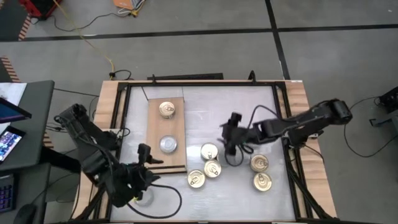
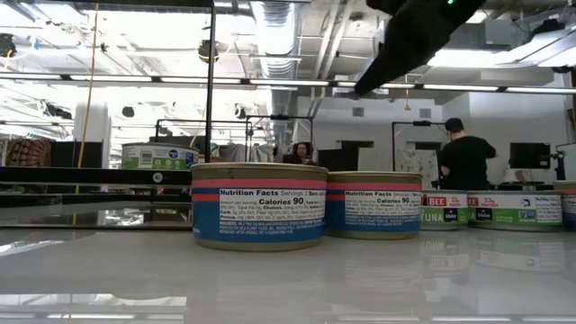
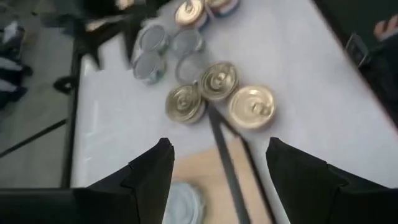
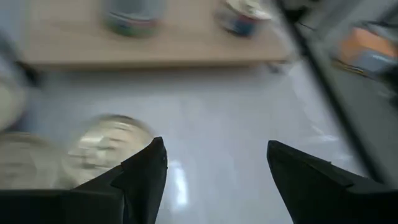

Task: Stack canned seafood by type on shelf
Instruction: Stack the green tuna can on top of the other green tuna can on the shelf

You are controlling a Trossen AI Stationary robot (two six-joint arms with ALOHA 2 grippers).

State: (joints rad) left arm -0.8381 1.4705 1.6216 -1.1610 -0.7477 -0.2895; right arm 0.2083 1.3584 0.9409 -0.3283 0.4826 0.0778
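From above, the left gripper (image 1: 144,155) hangs apart and empty at the near corner of the shelf (image 1: 166,138), which carries a gold tin (image 1: 166,109) and a silver tin (image 1: 168,144), while the right gripper (image 1: 231,132), spread and empty, hovers beside five loose gold tins (image 1: 211,168), its wrist picture too smeared for detail.

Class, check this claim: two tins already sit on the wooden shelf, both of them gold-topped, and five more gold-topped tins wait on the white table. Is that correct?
Not quite. The shelf does carry two tins, but only the far one is gold-topped; the near one is silver-grey-topped, as the high view shows. The five gold-topped tins on the white table are as stated.
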